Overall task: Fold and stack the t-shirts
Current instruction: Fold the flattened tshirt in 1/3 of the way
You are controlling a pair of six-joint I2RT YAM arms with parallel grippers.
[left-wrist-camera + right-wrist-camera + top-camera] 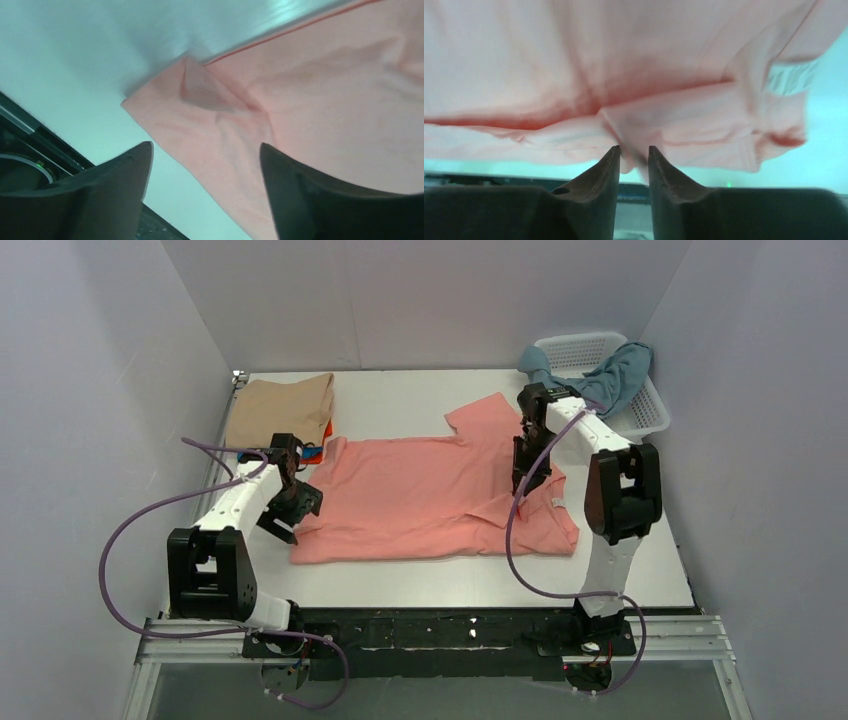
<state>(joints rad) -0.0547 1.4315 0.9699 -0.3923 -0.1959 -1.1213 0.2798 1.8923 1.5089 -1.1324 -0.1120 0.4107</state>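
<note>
A salmon pink t-shirt [440, 495] lies spread across the middle of the table, its right side folded over. My left gripper [298, 506] hovers at the shirt's left edge, open. In the left wrist view [206, 145] the pink cloth [325, 100] lies below, gripped by neither finger. My right gripper [526, 472] stands over the shirt's right part. In the right wrist view [634, 148] its jaws are a narrow gap apart, with a loose fold of pink cloth [574, 60] between the tips. A folded beige t-shirt [280, 410] tops a pile at the back left, with orange [327, 430] and blue [314, 453] edges showing beneath.
A white lattice basket [655, 417] stands at the back right with a grey-blue t-shirt [615, 375] draped over its rim. Grey walls close in the table on three sides. A white label [791, 77] shows on the pink shirt's folded edge.
</note>
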